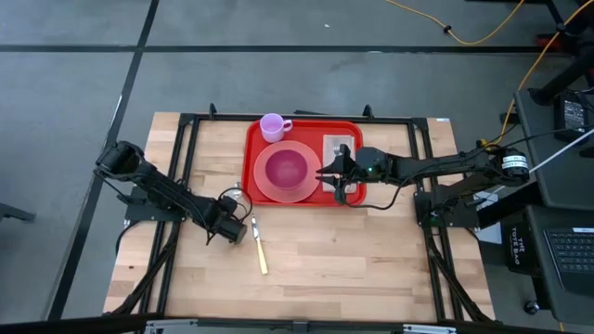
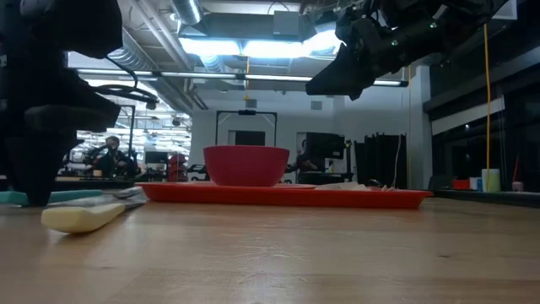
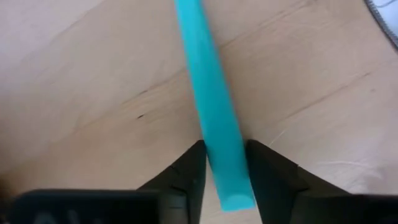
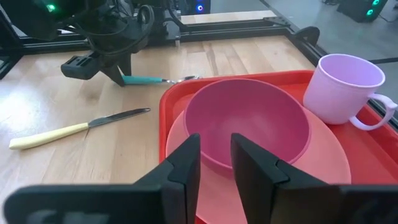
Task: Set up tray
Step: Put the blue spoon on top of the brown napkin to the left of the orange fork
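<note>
The red tray lies at the table's far middle. It carries a pink plate with a pink bowl, a lilac mug and a napkin. My left gripper is low at the table, left of the tray. It is shut on a teal-handled spoon that lies on the wood. My right gripper hovers above the tray's right part. It is slightly open and empty, pointing toward the bowl. My left gripper pinches the spoon's teal handle between its two fingers, close to the handle's free end. The fingers stand one on each side of it. The spoon lies on the table, its metal bowl end toward the tray.
A knife with a cream handle lies on the wood just near of my left gripper; it also shows in the low view. A black metal frame runs around most of the table. Bare wood lies between the tray and the near edge.
</note>
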